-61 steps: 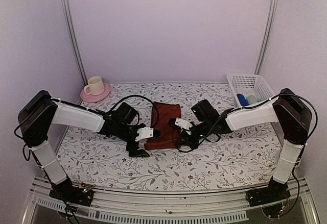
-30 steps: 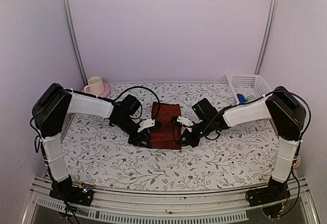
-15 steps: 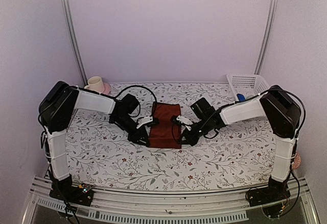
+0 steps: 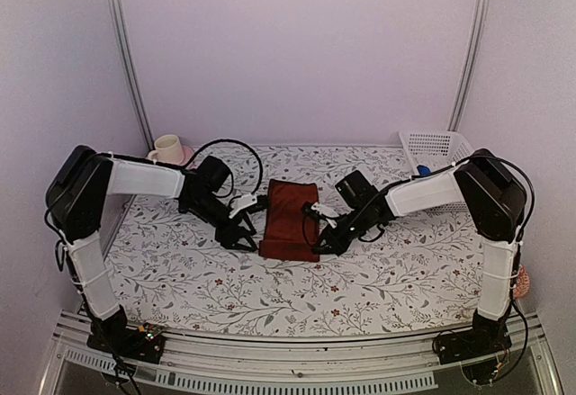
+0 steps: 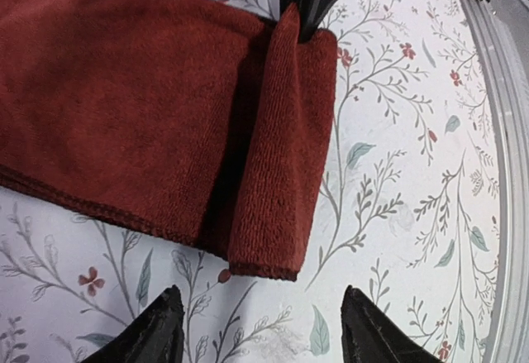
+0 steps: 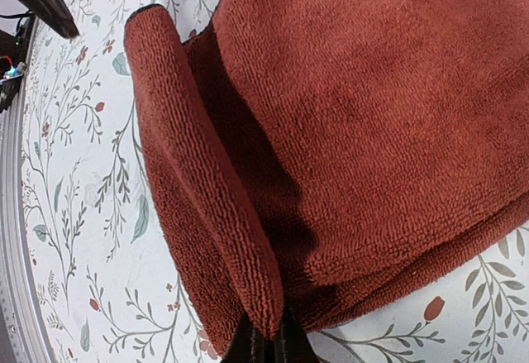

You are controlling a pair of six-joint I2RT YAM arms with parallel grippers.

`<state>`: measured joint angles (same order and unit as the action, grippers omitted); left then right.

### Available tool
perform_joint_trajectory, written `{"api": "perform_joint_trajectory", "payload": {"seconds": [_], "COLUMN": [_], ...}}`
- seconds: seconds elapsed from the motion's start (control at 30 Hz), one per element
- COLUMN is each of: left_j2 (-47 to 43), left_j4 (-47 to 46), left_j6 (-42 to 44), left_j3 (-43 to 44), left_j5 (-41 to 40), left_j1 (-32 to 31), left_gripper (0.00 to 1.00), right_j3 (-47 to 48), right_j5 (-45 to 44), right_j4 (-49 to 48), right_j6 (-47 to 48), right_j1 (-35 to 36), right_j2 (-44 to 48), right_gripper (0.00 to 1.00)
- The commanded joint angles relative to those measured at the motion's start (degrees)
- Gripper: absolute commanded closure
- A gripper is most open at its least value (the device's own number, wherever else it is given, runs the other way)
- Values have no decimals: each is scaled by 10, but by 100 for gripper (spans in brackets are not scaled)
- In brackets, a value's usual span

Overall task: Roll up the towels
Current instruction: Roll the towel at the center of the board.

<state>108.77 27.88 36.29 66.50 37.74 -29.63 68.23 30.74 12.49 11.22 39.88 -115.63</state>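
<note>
A dark maroon towel (image 4: pixel 288 218) lies in the middle of the floral table covering, its near end turned over into a thick fold (image 5: pixel 281 148). My left gripper (image 4: pixel 245 225) stands open just left of that fold, clear of the cloth; in the left wrist view its gripper (image 5: pixel 266 335) frames bare covering below the fold's end. My right gripper (image 4: pixel 320 238) is shut on the fold's right end, and in the right wrist view the gripper (image 6: pixel 266 345) pinches the raised ridge of the towel (image 6: pixel 372 115).
A cream cup (image 4: pixel 165 149) on a pink saucer (image 4: pixel 183 157) stands at the back left. A white basket (image 4: pixel 436 148) with something blue (image 4: pixel 421 171) inside sits at the back right. The table's front rail (image 4: pixel 297 354) runs along the near edge.
My left gripper has partly closed and drawn back to the left. The right gripper stays clamped on the fold and has moved a little lower.
</note>
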Motion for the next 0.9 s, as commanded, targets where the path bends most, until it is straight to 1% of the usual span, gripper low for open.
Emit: {"api": "perform_joint_trajectory", "payload": {"seconds": [0.0,0.07,0.13,0.2,0.23,0.27,0.37,0.47,0.7,0.87], "left_j2": [-88,-126,-164,-197,-210,-219,-223,-216,-174,-153], "left_j4": [-81,-142,-206,-275,-310,-336,-363,-383,-446,-480], "left_j6": [32,51,81,117,130,141,171,190,247,270], "left_j3": [-47,-88,-139,-194,-228,-245,-264,-273,-297,-318], "left_j5": [-22,-45,-86,-138,-177,-188,-236,-259,-358,-382], "left_j1": [5,-2,-23,-54,-77,-85,-126,-147,-198,-217], "left_gripper": [34,34,36,39,42,43,46,47,47,47], "right_j3": [6,6,6,5,6,13,30,37,42,39], "right_j5": [-1,7,13,20,23,25,32,37,41,42], "right_j4": [34,37,40,42,43,44,50,55,61,61], "right_j6": [-11,-15,-20,-25,-26,-27,-29,-30,-30,-29], "right_j1": [-11,-15,-21,-26,-28,-28,-31,-31,-35,-38], "right_j2": [-25,-27,-29,-31,-33,-35,-40,-45,-50,-50], "right_gripper": [96,96,96,96,96,96,96,96,96,96]}}
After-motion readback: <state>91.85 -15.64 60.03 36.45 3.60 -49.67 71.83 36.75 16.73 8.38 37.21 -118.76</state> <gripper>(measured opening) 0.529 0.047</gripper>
